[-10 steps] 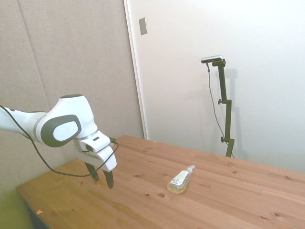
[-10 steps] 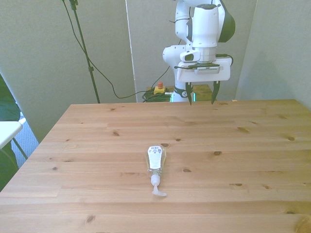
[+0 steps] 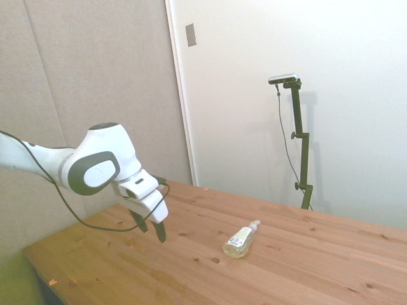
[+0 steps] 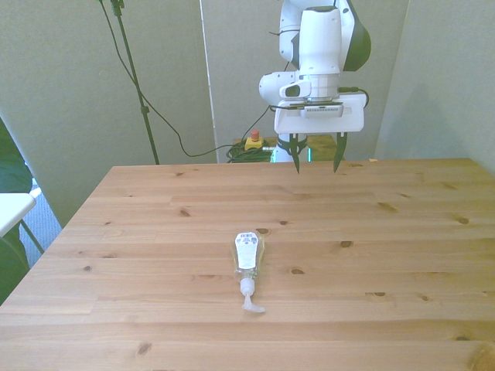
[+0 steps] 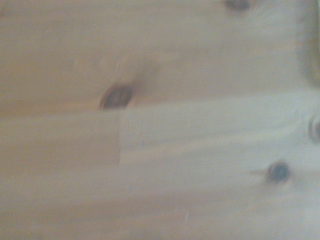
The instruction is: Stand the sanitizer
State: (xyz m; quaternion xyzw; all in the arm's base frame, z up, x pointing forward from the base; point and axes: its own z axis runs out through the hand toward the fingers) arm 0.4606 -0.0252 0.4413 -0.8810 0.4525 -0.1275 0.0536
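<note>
Blurred wrist view: bare table [image 5: 160, 165] only

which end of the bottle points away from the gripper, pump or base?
The white pump top: the small clear plastic sanitizer bottle lies flat, base toward the open gripper.
</note>
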